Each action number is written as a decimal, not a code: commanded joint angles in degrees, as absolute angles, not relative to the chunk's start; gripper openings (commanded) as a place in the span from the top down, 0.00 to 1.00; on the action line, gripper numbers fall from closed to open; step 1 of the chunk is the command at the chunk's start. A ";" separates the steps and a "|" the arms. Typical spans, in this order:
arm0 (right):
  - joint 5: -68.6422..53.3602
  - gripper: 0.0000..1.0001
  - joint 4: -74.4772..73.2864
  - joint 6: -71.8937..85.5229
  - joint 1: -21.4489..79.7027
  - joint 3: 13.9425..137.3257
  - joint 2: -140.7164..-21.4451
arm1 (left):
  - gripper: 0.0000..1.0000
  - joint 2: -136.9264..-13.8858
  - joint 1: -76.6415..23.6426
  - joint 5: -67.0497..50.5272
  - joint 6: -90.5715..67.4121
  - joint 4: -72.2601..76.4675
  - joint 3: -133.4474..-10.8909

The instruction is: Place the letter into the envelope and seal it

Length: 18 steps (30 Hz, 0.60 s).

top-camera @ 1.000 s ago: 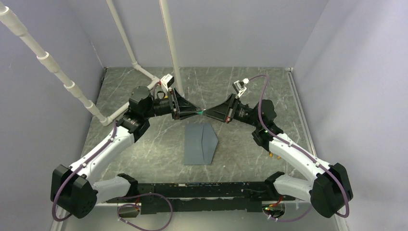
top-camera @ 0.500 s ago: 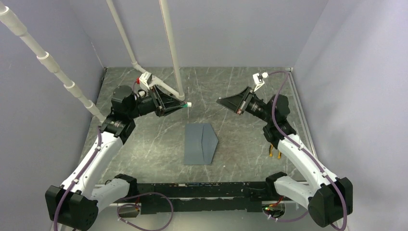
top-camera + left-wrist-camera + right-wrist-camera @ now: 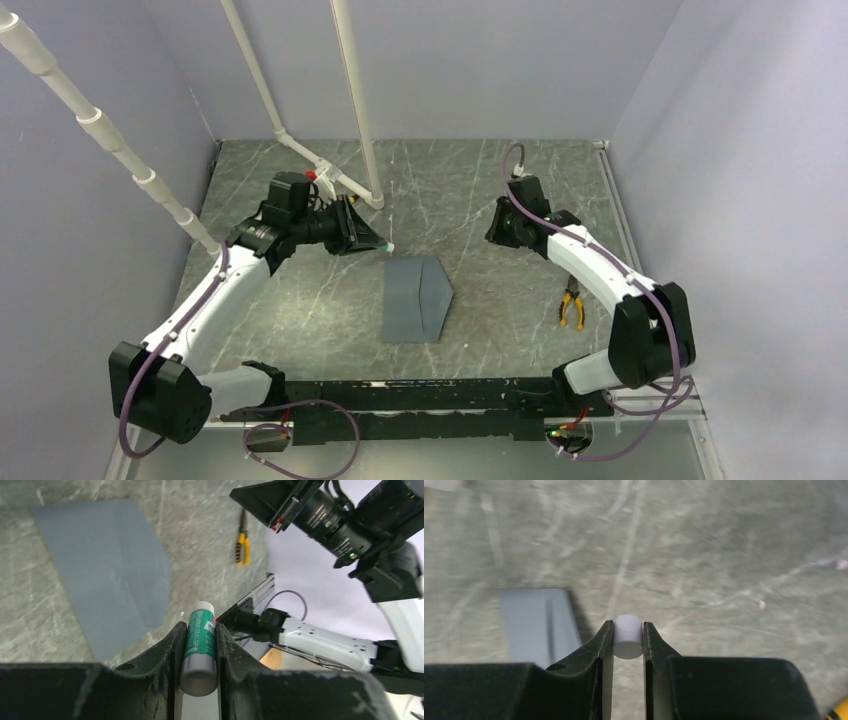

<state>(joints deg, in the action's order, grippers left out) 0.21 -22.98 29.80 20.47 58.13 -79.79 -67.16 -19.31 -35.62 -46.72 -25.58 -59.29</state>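
Envelope (image 3: 415,298) flat at centre of table (image 3: 480,180); pliers (image 3: 571,306) well apart to its right. Glue stick (image 3: 200,650) in left gripper (image 3: 201,630), near envelope's far-left corner; cap (image 3: 628,637) in right gripper (image 3: 628,626).

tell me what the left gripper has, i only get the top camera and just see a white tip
Observer: Left wrist view: the left gripper is shut on a glue stick with a green label.
Operator: and the right one
Observer: Right wrist view: the right gripper pinches a small white cap.
Operator: envelope under it
Observer: No, the envelope lies off to the left of that gripper there.
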 commanded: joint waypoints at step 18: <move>8.21 0.79 -28.55 19.73 21.00 58.47 -97.99 | 0.98 -76.17 -28.64 -26.12 -36.50 -32.48 -64.29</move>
<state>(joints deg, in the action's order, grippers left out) 8.23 -28.88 21.47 20.84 57.78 -96.92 -75.83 -27.83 -28.03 -38.41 -31.75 -61.32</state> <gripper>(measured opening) 0.226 0.278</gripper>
